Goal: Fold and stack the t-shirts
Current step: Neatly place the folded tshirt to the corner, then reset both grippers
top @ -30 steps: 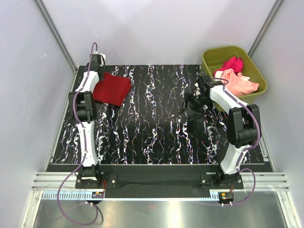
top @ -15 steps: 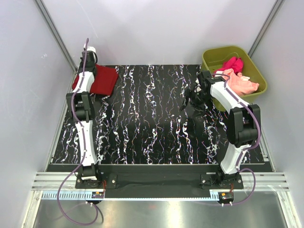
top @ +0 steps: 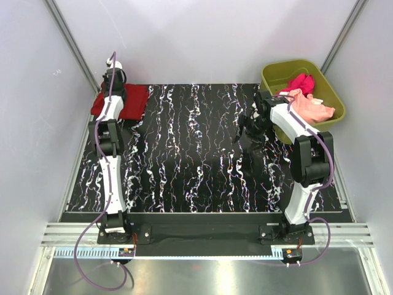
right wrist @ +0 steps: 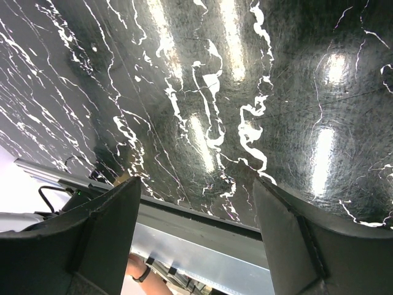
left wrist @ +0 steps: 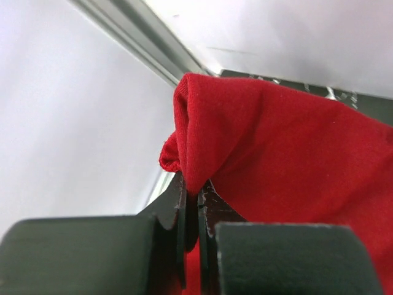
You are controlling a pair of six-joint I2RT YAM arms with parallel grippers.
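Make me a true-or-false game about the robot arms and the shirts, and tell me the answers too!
1. The left gripper is pinching the red t-shirt. True.
2. The red t-shirt is inside the green tub. False: it lies at the far left corner of the table, and the tub stands at the far right.
3. The right gripper is open and holds nothing. True.
4. The green tub has nothing in it. False: the pink t-shirt and the peach t-shirt are in it.
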